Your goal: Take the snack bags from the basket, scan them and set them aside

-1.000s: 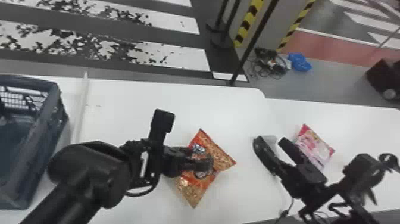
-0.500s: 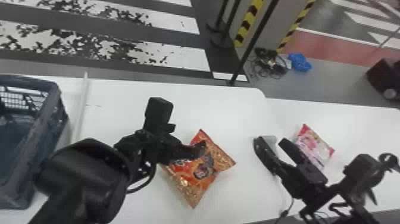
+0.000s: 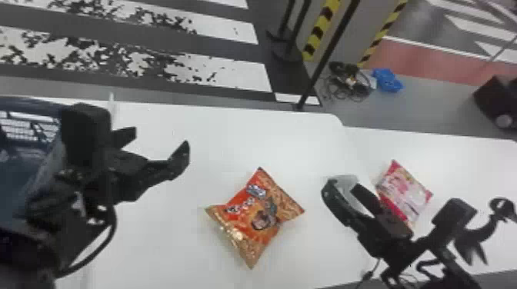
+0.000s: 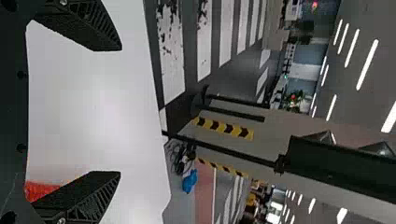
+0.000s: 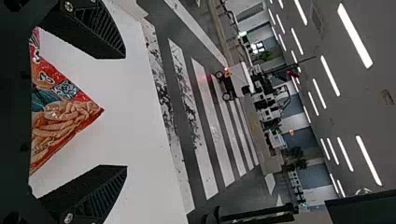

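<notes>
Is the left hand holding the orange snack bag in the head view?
No, the orange snack bag lies on the white table, apart from the left hand.

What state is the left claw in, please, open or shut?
Open: the left claw has its two fingers wide apart, white table showing between them.

In the head view, the left gripper (image 3: 162, 139) hung with 2 fingers spread; the right gripper's (image 5: 126, 112) 2 fingers stood apart.
</notes>
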`<control>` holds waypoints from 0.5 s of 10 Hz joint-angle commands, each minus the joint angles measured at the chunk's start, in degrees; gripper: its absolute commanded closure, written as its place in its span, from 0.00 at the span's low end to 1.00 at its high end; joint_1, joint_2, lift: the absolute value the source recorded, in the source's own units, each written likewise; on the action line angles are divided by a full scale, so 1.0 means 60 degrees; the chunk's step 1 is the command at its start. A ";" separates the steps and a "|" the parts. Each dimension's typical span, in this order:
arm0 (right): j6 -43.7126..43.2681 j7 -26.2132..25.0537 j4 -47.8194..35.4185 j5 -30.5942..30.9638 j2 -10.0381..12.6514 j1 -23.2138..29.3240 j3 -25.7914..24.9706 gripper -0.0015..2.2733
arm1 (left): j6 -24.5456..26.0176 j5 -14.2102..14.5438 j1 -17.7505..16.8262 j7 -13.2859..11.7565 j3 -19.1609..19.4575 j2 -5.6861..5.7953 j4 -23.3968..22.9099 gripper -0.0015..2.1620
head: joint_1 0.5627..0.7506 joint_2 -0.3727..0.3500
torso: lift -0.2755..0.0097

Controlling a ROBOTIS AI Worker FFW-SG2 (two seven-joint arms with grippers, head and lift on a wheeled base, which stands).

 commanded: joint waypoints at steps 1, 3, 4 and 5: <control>0.0026 0.0033 0.0179 0.0009 -0.0007 -0.0100 0.0093 0.04 | -0.0338 -0.0021 0.0980 -0.0025 0.0817 0.0338 -0.0984 0.02 | 0.70 0.03 | 0.70; -0.0004 0.0165 0.0369 0.0141 -0.0022 -0.0129 0.0167 0.04 | -0.1451 0.0038 0.2050 -0.0099 0.1681 0.0573 -0.1453 0.02 | 0.70 0.04 | 0.70; -0.0033 0.0180 0.0501 0.0361 -0.0066 -0.0144 0.0240 0.04 | -0.1920 0.0067 0.2562 -0.0113 0.2062 0.0573 -0.1599 0.02 | 0.70 0.09 | 0.70; -0.0004 0.0194 0.0516 0.0419 -0.0154 -0.0144 0.0284 0.04 | -0.2448 0.0111 0.3104 -0.0143 0.2472 0.0573 -0.1761 0.02 | 0.70 0.13 | 0.70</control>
